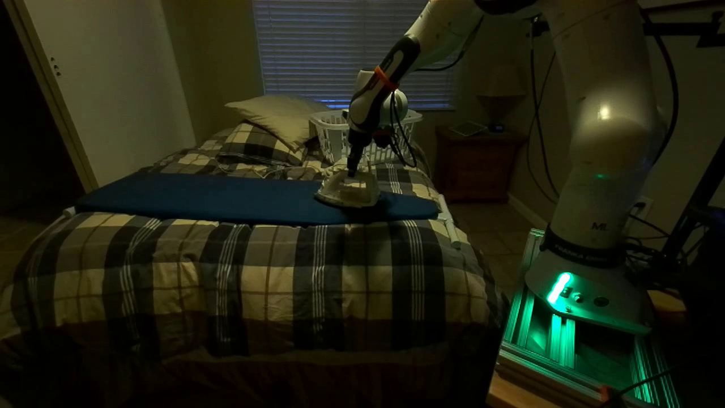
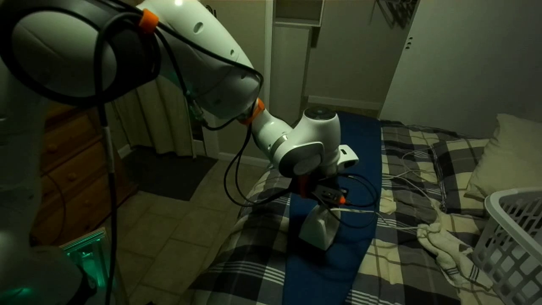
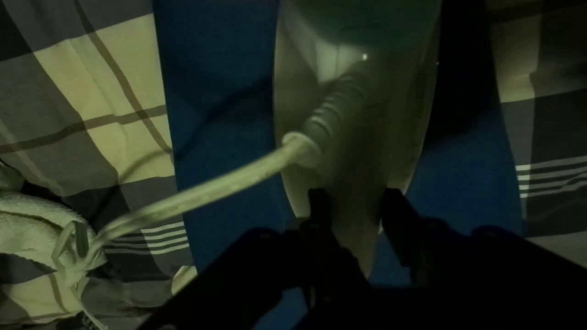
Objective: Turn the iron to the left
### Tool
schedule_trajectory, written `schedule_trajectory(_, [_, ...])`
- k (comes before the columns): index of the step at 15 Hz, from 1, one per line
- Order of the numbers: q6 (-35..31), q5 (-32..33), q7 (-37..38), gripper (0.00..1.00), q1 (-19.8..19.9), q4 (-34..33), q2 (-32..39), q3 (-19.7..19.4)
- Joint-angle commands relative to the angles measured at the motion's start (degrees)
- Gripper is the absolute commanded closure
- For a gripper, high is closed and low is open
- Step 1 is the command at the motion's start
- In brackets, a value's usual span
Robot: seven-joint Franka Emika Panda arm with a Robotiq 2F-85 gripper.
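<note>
The whitish-grey iron (image 1: 365,195) is at the blue ironing board (image 1: 215,195), towards the board's end nearer the robot. In an exterior view its wide heel (image 2: 315,233) faces the camera. In the wrist view the iron (image 3: 355,174) lies lengthwise, narrow towards the bottom, with a pale cord (image 3: 197,199) leaving it to the left. My gripper (image 3: 351,201) comes down from above, one dark finger on each side of the narrow handle, apparently pressed against it. In an exterior view the gripper (image 1: 352,169) reaches the handle. I cannot tell whether the iron's sole touches the board.
A white laundry basket (image 1: 328,136) stands behind the board, beside pillows (image 1: 283,116). White socks (image 2: 449,254) and the loose cord (image 2: 398,226) lie on the plaid bedspread (image 1: 255,277). A white bar (image 1: 450,224) sticks out at the board's near end. The room is dim.
</note>
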State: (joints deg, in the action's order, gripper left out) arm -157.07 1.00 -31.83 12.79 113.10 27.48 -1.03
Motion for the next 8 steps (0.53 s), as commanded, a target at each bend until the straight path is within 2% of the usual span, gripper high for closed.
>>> schedule_trajectory(1, [-1.22, 0.38, -2.01, 0.90, 2.24, -0.20, 0.14, 2.43])
schedule_trajectory(4, [-3.24, -2.07, -12.79, 0.90, 7.51, -1.10, 1.01, 7.98])
schedule_trajectory(8, [-0.07, -3.83, -29.29, 0.90, 19.38, -1.28, 1.65, 19.39])
